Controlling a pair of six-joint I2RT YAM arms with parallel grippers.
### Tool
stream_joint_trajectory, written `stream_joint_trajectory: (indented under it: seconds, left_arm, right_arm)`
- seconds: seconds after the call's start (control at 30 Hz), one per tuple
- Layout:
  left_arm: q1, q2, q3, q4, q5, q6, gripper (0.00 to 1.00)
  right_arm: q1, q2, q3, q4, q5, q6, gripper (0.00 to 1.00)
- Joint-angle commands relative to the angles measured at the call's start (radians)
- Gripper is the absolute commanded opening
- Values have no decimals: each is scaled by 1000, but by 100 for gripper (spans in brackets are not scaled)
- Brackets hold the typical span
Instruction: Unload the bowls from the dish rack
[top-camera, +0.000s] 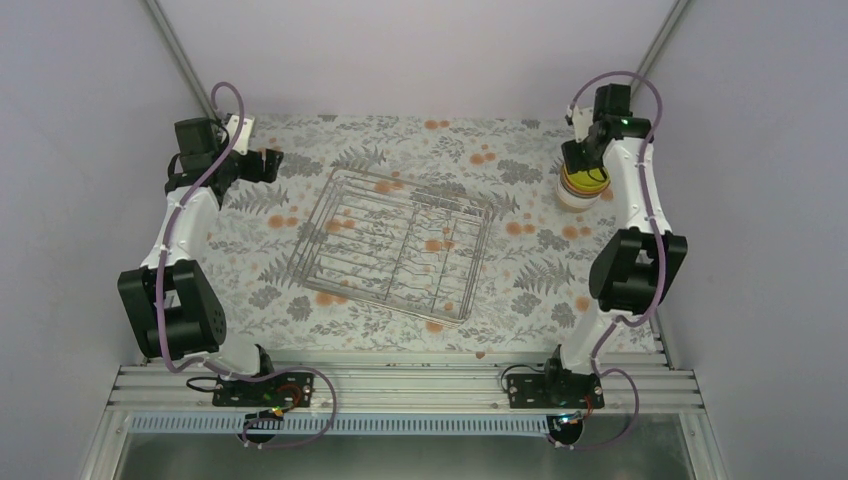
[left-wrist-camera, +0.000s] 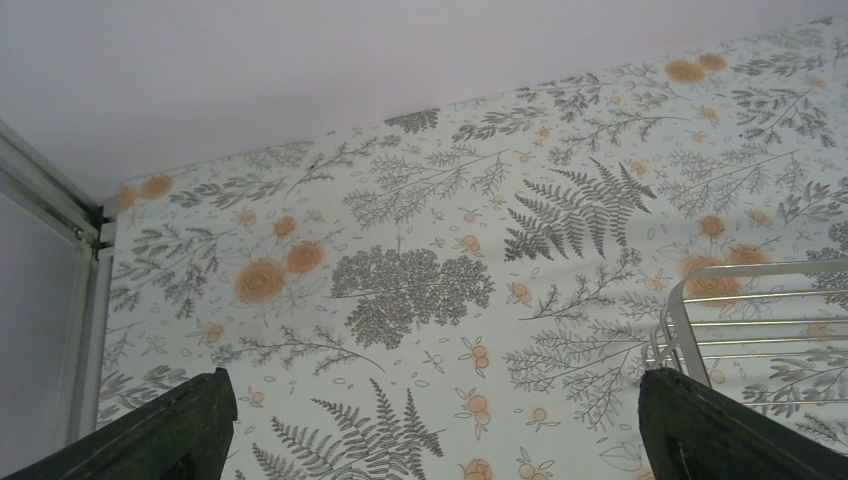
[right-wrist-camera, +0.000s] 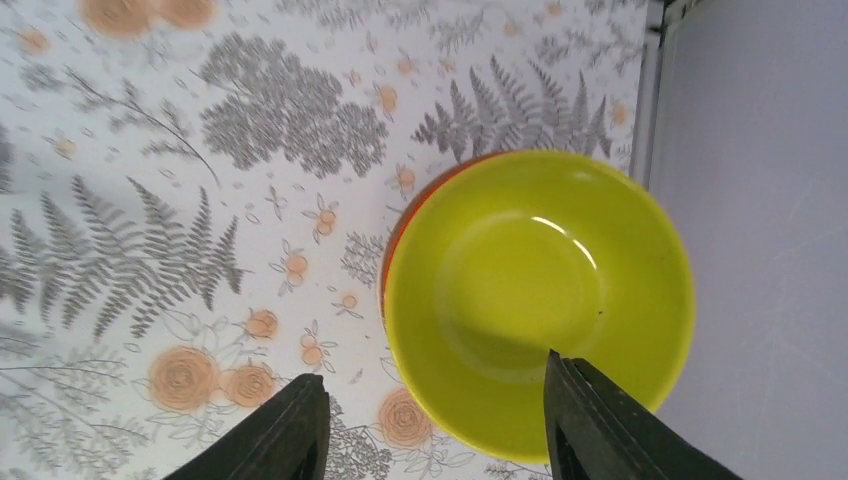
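The wire dish rack (top-camera: 395, 245) lies mid-table with no bowls in it; its corner (left-wrist-camera: 740, 330) shows in the left wrist view. A stack of bowls (top-camera: 583, 185), yellow-green on top (right-wrist-camera: 540, 300) over an orange one and a white one, stands at the far right. My right gripper (right-wrist-camera: 435, 420) hovers open above the stack, one finger over the yellow bowl's rim, holding nothing. My left gripper (left-wrist-camera: 430, 430) is open and empty at the far left, above bare cloth just left of the rack (top-camera: 268, 163).
A floral cloth (top-camera: 520, 290) covers the table. Grey walls enclose the back and both sides, with the right wall (right-wrist-camera: 760, 200) close beside the bowl stack. Metal rails (top-camera: 400, 385) run along the near edge.
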Motion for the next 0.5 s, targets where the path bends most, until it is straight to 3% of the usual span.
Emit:
stream_joint_trajectory:
  seconds: [0.0,0.1,0.2,0.37,0.47]
  left_arm:
    - [7,6,3,8,37,-26,100]
    - [6,5,5,12,29,-24,100]
    - [7,15,15,-4,35,-11,100]
    - [-11,59,65,-131,185,74,100]
    - [-63,74,110,-228,135,143,100]
  right_arm:
    - [21,-88,-21,24,-152,-5,53]
    - [73,-123,-50,-26,-265,-32,59]
    - [180,-144,-122,-31,-214,-56,58]
    - [339,-152,-254,31,-111,-68,58]
    - [367,-149,-272,56,-123,-40,55]
